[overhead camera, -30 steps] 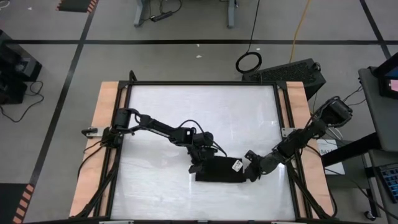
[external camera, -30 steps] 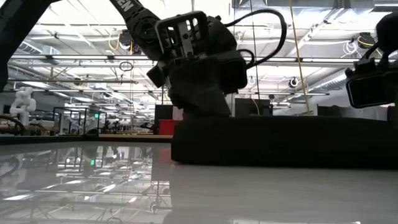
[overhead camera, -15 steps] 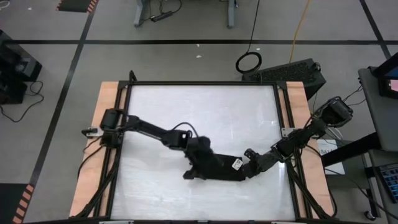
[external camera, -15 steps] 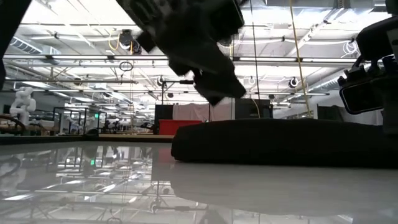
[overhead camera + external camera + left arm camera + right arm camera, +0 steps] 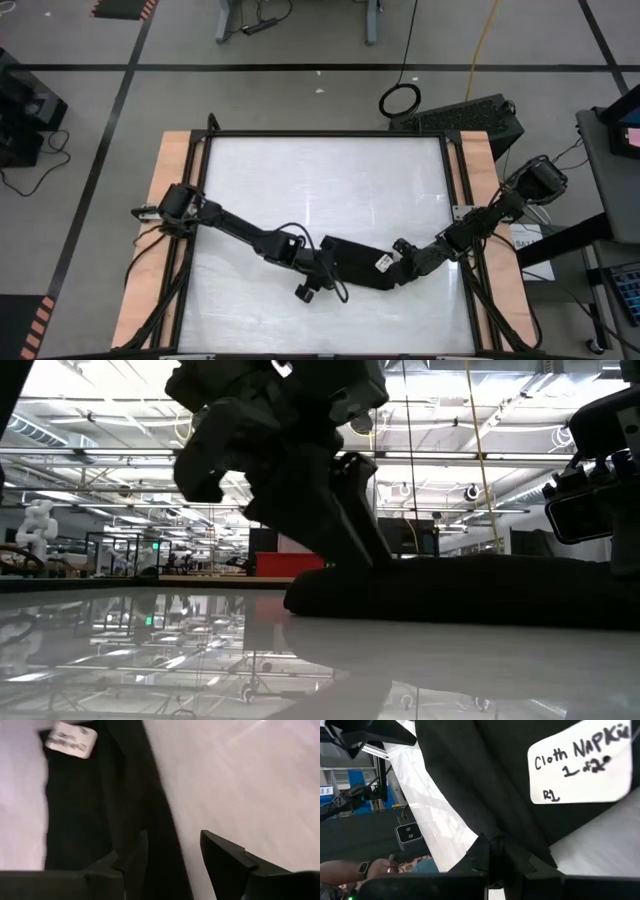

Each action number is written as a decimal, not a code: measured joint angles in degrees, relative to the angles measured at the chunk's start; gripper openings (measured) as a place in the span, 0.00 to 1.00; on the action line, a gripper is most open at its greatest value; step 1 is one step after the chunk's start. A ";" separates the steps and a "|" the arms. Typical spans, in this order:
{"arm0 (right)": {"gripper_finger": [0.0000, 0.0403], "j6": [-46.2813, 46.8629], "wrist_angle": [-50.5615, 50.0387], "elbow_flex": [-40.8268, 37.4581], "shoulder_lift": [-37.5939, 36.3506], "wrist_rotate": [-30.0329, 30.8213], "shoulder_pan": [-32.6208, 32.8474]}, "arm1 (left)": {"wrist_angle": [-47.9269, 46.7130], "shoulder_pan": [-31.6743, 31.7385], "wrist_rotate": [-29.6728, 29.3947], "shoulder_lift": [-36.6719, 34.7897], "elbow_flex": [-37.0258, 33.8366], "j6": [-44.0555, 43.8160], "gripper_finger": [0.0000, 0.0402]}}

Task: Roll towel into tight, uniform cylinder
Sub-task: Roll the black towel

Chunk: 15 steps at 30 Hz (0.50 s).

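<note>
The black towel (image 5: 355, 266) lies as a narrow folded strip, slanted on the white table (image 5: 320, 180), with its white tag (image 5: 381, 262) up near its right end. My left gripper (image 5: 322, 276) is open at the strip's left end. In the left wrist view one finger (image 5: 131, 860) is over the cloth (image 5: 90, 810) and the other (image 5: 225, 865) over bare table, astride a long edge. My right gripper (image 5: 398, 272) is shut on the towel's right end, just beside the tag (image 5: 585, 765). My left gripper: I cannot tell whether its fingers touch the cloth. My right gripper pinches the towel's right end (image 5: 492, 827) beside the tag, between its two shut fingers. It comes in low from the table's right side. The towel lies on the table; how many layers are held is hidden.
Wooden side rails (image 5: 170, 200) and a black frame (image 5: 320, 133) border the table. The table shows bare toward the far edge (image 5: 320, 170). A person's hand (image 5: 380, 867) shows beyond the table in the right wrist view.
My left gripper has turned and opened wider at the strip's left end. The towel has turned from lying level across the table to a slant. Its left part has stayed about as wide and its right end has stayed in my right gripper.
</note>
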 joint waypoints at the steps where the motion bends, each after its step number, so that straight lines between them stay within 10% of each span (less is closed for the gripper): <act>1: 0.03 -0.01 0.03 0.00 0.00 0.01 0.00 | 0.47 -0.05 -0.93 -0.03 0.01 0.12 0.47; 15: 0.03 -0.02 1.17 -0.13 0.05 0.20 0.00 | -0.52 1.18 -2.40 1.14 -0.74 0.81 0.66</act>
